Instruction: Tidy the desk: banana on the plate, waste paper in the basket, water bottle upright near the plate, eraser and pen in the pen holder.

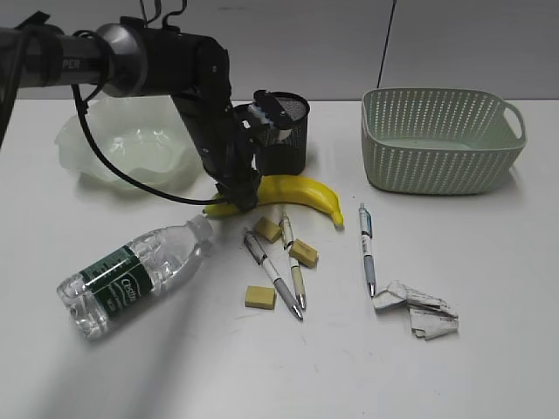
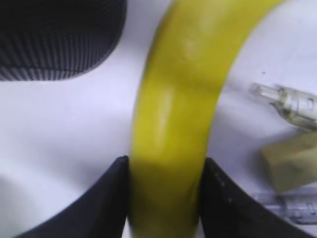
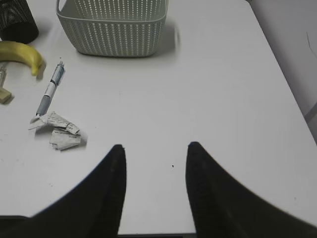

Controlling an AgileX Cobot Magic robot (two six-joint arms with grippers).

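The left gripper point(image 2: 166, 198) reaches steeply down and grips the banana point(image 1: 297, 194) at its stem end; both fingers point(image 2: 106, 203) touch its sides. The banana lies on the desk point(image 1: 489, 349) just before the pen holder point(image 1: 285, 133), with the erasers point(image 1: 303, 252) and pens point(image 1: 272, 272) close in front. The right gripper point(image 3: 156, 186) hovers with jaws apart, empty, well away from the waste paper point(image 3: 62, 131).
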